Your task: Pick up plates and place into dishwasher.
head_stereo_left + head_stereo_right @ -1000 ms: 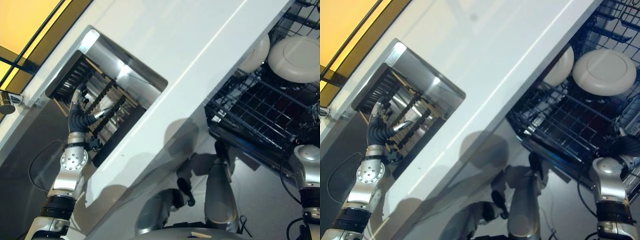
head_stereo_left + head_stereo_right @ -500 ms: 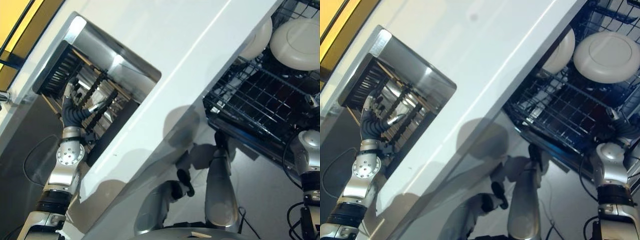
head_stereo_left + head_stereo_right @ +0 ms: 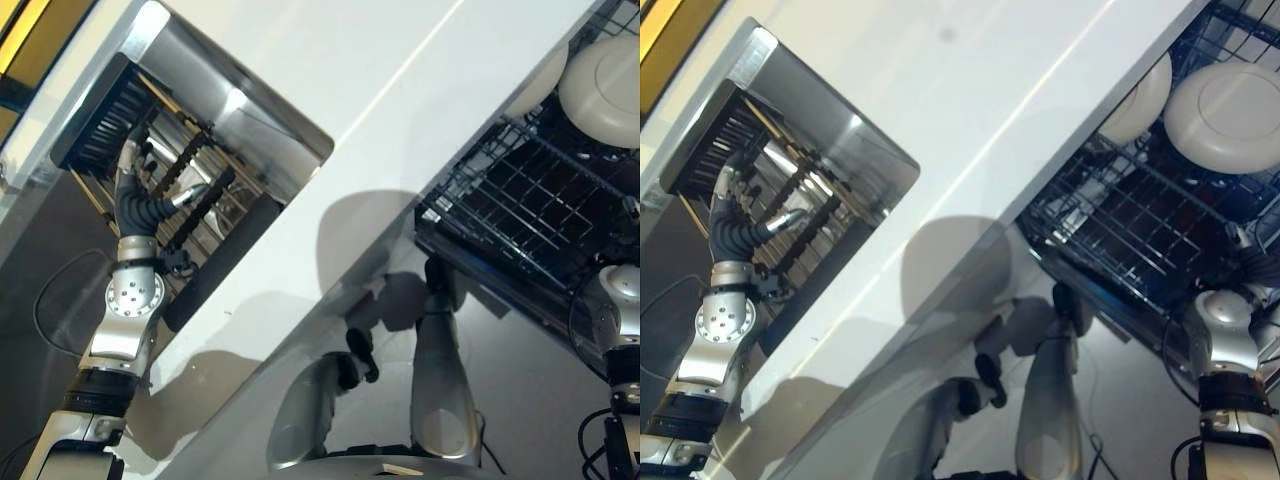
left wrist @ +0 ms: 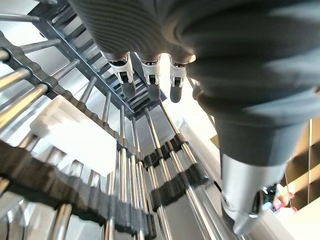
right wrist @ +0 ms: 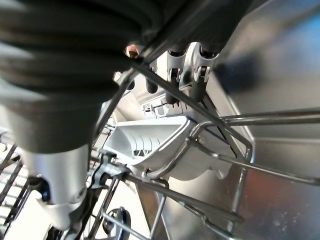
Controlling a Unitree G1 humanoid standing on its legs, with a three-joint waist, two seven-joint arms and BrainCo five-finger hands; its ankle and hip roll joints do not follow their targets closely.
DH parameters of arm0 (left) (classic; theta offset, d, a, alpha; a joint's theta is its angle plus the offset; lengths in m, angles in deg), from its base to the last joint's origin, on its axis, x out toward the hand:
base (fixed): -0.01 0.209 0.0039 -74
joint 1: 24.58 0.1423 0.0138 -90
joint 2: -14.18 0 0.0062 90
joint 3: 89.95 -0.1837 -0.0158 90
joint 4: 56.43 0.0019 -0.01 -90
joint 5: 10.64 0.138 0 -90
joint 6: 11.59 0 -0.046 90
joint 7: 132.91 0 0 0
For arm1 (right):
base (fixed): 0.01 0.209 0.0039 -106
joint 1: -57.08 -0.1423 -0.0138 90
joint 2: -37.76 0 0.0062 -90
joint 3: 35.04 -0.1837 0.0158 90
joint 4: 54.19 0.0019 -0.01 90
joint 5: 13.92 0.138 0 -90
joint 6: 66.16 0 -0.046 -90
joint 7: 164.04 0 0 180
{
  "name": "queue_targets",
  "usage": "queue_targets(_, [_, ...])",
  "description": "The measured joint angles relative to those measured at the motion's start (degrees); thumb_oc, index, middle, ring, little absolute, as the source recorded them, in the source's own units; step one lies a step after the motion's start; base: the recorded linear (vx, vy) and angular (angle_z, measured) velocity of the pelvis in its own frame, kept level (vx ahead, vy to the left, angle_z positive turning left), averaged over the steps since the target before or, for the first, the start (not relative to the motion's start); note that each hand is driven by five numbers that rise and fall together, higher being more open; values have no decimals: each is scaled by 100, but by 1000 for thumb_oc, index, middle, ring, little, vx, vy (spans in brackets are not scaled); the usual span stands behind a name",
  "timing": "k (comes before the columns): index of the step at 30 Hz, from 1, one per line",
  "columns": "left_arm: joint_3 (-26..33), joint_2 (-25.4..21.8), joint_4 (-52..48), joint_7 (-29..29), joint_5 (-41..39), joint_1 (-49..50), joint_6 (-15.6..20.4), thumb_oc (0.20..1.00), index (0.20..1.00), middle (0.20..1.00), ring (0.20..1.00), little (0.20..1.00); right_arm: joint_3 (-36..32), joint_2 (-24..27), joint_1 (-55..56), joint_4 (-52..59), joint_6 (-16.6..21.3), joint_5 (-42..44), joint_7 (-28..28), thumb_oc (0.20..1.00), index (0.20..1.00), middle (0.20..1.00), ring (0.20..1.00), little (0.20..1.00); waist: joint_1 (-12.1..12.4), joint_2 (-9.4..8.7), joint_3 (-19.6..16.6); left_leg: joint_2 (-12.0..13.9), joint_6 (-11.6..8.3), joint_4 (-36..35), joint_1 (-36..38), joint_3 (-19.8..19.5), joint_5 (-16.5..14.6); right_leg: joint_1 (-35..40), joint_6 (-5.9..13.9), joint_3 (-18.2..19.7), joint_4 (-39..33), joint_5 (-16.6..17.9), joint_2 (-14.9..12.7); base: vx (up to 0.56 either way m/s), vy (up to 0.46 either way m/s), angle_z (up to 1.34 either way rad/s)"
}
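Note:
Two white plates (image 3: pixel 1225 115) (image 3: pixel 1140 95) stand in the dark wire dishwasher rack (image 3: pixel 520 200) at the upper right. My left hand (image 3: pixel 135 170) reaches into the steel sink (image 3: pixel 240 115) on the left, over a drying rack of metal rods (image 4: pixel 125 165). Its fingers (image 4: pixel 150 85) are straight and hold nothing. My right hand (image 5: pixel 176 62) is at the near right side of the dishwasher rack, among its wires, next to a grey plastic part (image 5: pixel 155 145). Its fingers hang relaxed with nothing between them.
A long white counter (image 3: pixel 400 60) runs diagonally between the sink and the dishwasher rack. A white block (image 4: pixel 75 135) lies on the sink's rods. Grey floor (image 3: pixel 520 390) shows below the counter's edge.
The whole picture has shifted, so the camera has moved. My left hand has reached a little farther into the sink along the rods. The right arm has moved a little down and sideways.

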Motion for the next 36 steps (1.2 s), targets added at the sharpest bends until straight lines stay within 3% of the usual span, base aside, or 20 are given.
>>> queue_targets(10, [27, -289, -35, 33, 42, 33, -248, 1000, 1000, 1000, 1000, 1000, -18, 88, -81, 106, 211, 471, -1195, 1000, 1000, 1000, 1000, 1000, -8, -38, -15, -18, 12, 86, -209, -39, -32, -265, -36, 0, 92, -20, -5, 29, 1, -5])
queue_targets(17, [75, -340, 89, 24, 113, -62, -249, 1000, 1000, 1000, 1000, 1000, 364, -70, -427, 587, 213, 437, -1476, 1000, 1000, 1000, 1000, 1000, 69, 11, -45, -4, -71, 204, -452, -222, -10, -486, -140, -104, 205, 26, 8, 4, 7, 1])
queue_targets(20, [71, -314, 78, 17, 107, -172, -248, 1000, 1000, 1000, 1000, 1000, 425, -228, -729, 757, 47, 404, -1634, 1000, 1000, 1000, 1000, 1000, 181, 25, -45, 8, -86, 231, -502, -244, -4, -536, -157, -118, 241, 29, 17, -16, 1, 0])
queue_targets(28, [34, -101, -35, -95, 87, -681, -354, 1000, 1000, 1000, 1000, 1000, 1580, -372, -1223, 1203, -397, 337, -2692, 1000, 1000, 1000, 1000, 1000, 476, 23, -43, 11, -134, 292, -570, -452, 29, -509, -219, -333, 362, -56, -8, 16, 3, 11])
queue_targets(36, [-100, -90, 205, -244, -63, -928, -451, 1000, 1000, 1000, 1000, 1000, 1990, -430, -1375, 1255, -676, 292, -3016, 1000, 1000, 1000, 1000, 1000, 500, -60, 16, 108, -191, 285, -360, -664, 41, -216, -308, -617, 523, -162, 10, 12, -18, 12])
